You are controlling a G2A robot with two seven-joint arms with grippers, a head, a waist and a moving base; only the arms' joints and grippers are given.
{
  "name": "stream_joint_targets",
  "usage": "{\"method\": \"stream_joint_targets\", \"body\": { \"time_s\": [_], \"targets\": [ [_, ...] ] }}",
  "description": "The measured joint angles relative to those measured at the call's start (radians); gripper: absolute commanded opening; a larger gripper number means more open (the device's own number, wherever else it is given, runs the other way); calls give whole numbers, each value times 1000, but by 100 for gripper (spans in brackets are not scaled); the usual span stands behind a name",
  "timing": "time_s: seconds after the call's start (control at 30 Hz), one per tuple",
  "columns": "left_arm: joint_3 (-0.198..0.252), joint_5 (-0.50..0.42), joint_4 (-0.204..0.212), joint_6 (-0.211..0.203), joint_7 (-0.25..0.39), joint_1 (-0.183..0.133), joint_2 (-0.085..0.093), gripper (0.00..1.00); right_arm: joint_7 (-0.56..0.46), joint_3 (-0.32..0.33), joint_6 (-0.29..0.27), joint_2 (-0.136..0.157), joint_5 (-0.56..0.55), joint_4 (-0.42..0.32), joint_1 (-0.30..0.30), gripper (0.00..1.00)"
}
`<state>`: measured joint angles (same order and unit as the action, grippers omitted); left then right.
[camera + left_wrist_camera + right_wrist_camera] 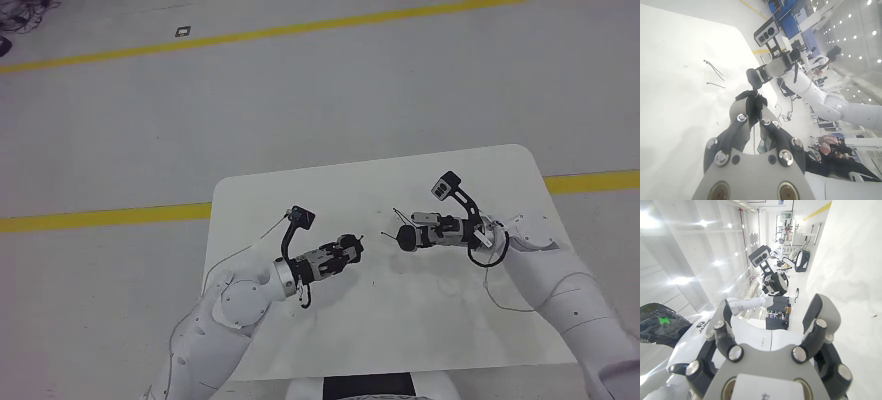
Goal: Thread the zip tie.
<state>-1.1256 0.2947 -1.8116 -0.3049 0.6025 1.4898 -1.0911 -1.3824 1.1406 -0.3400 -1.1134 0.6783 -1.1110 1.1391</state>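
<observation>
Top view: the left claw (350,246) and the right claw (404,238) faced each other over the middle of the white worktop (400,320), a small gap apart. Thin loose zip ties (402,218) lay on the worktop just beyond the right claw.

Left wrist view: the left claw (754,100) was pinched narrow. Its black-wrapped fingertips (748,103) met on a thin black zip tie (754,136) that ran back between the fingers. Three loose zip ties (714,69) lay apart from it on the worktop (677,56). The right claw (753,78) hung just past the left claw's tips.

Right wrist view: the right claw (770,311) stood wide, with nothing between its pads (811,311).
</observation>
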Motion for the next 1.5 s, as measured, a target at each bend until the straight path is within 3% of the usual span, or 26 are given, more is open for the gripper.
{"method": "stream_joint_targets", "body": {
  "time_s": [0.1,0.2,0.3,0.43,0.53,0.6,0.67,0.93,1.0,1.23,1.37,1.5],
  "targets": [
    [0,2,0,1,0,0,0,0,20,2,0,2,-24,-16,1,100],
    [0,1,0,1,-1,0,0,0,91,23,11,21,-198,-66,-3,100],
    [0,1,0,1,-1,0,0,0,150,42,73,44,-447,-153,-5,100],
    [0,1,0,1,-1,0,0,0,178,31,206,64,-738,-289,-3,100],
    [0,1,0,1,-1,0,0,0,161,-1,260,68,-881,-343,-18,100],
    [0,1,0,1,-1,0,0,0,148,-30,267,69,-960,-365,-32,100],
    [0,1,0,1,-1,0,0,0,145,-55,265,69,-1028,-380,-42,100],
    [0,1,0,1,-1,0,0,0,153,-59,261,69,-1036,-385,-42,100],
    [0,1,0,1,-1,0,0,0,162,-78,245,71,-1085,-399,-46,100],
    [0,1,0,1,-1,0,0,0,86,-172,89,66,-1304,-391,-148,100],
    [0,1,0,1,-1,0,0,0,66,-219,3,55,-1304,-358,-207,100],
    [0,1,0,1,-1,0,0,0,64,-293,0,41,-1278,-323,-264,100]
  ]
}}
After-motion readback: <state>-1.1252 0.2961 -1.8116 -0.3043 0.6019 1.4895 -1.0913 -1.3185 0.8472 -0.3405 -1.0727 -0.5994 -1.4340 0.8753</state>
